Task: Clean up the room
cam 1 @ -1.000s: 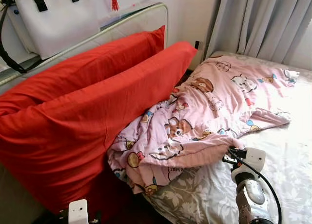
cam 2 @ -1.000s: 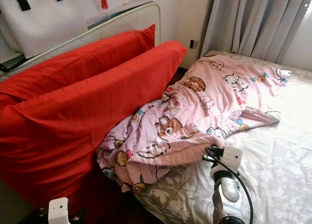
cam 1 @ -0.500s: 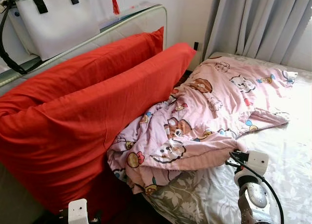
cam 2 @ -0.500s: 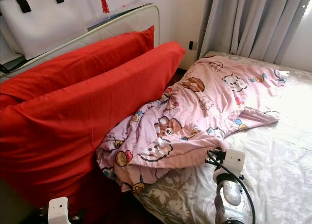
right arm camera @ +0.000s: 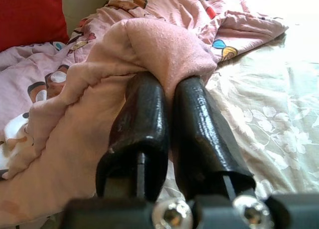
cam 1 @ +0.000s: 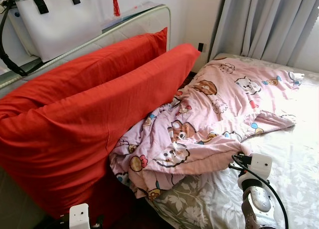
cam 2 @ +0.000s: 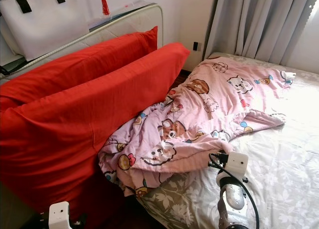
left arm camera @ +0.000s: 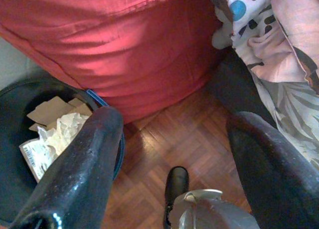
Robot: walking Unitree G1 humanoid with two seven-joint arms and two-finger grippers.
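Right gripper (right arm camera: 167, 97) is closed on a fold of the pink cartoon blanket (cam 1: 209, 114); in the right wrist view both black fingers (right arm camera: 142, 124) are pressed together with the pink fleece edge bunched between and over the tips. In the eye views the right arm comes up from the near right, and its wrist sits at the blanket's near edge, on the floral bedsheet (cam 1: 294, 159).

The blanket lies crumpled across the bed, long axis running from the near-left heap beside the red pillows (cam 1: 84, 119) out to the far right near the grey curtains (cam 1: 269, 24). Almost all of the cloth lies left and far of the gripped fold, so the gripper holds one near edge only. Judgement: a pull toward the near right would spread it over the bare sheet; the heap against the pillows may drag.

Left gripper (left arm camera: 172, 164) hangs low on the near left, fingers spread apart, holding nothing, over the wood floor (left arm camera: 164, 144) beside a dark bin (left arm camera: 15, 139) with paper scraps in it. The right arm is clearly the nearer one to the blanket. A white bag (cam 1: 55, 19) sits behind the headboard (cam 1: 134, 22).
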